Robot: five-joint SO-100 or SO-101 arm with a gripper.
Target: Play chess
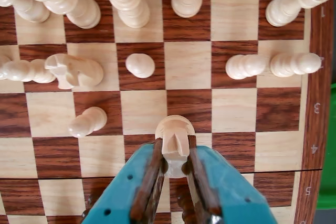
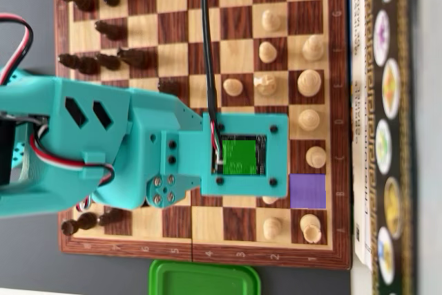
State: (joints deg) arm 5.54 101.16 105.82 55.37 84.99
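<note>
While the teal two-finger gripper (image 1: 176, 153) pinches a pale wooden chess piece (image 1: 175, 132), a tilted lift could topple the neighbouring pale wooden pawn (image 1: 87, 121).

Teal arm (image 2: 103, 150) outstretched, tool (image 1: 175, 153) pointing down, fingers pinched together.
</note>
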